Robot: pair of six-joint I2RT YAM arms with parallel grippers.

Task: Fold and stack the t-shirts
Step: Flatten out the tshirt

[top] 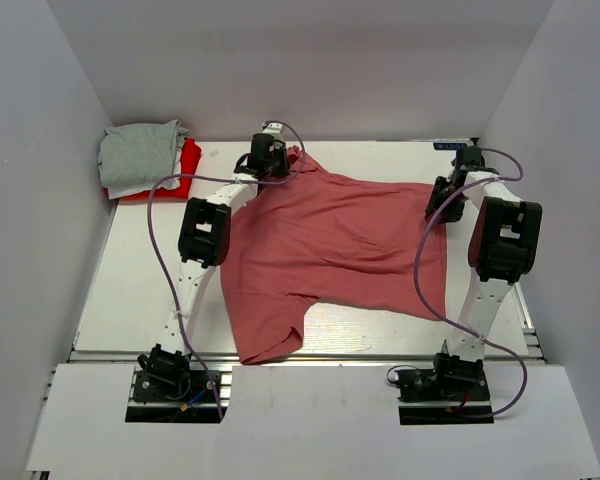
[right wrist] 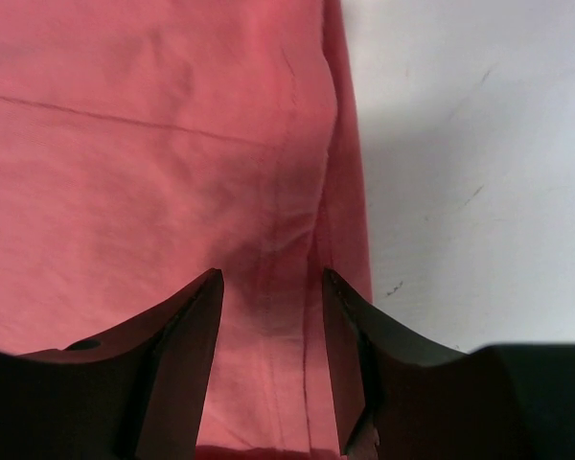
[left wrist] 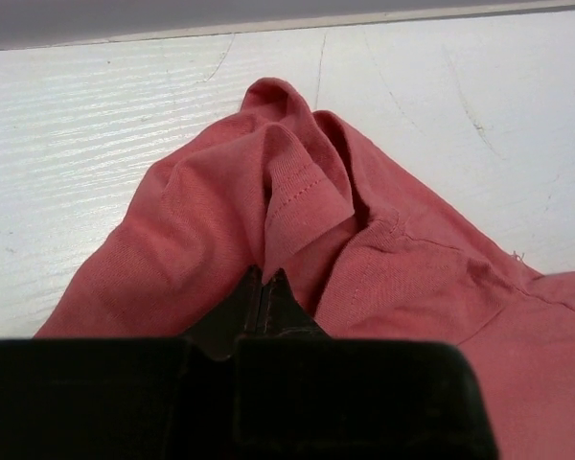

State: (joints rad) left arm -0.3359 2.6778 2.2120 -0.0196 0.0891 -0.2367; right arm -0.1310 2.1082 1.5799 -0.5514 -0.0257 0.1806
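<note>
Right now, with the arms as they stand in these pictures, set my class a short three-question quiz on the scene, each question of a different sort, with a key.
1. True or false: the left hand is shut on a fold of the pink t-shirt.
2. Which colour of t-shirt lies topmost at the far left? A red, B grey, C white.
3. Fill the gap: the right hand stands with its jaws ____ astride the pink t-shirt's edge.

Key
1. True.
2. B, the grey t-shirt.
3. open.
</note>
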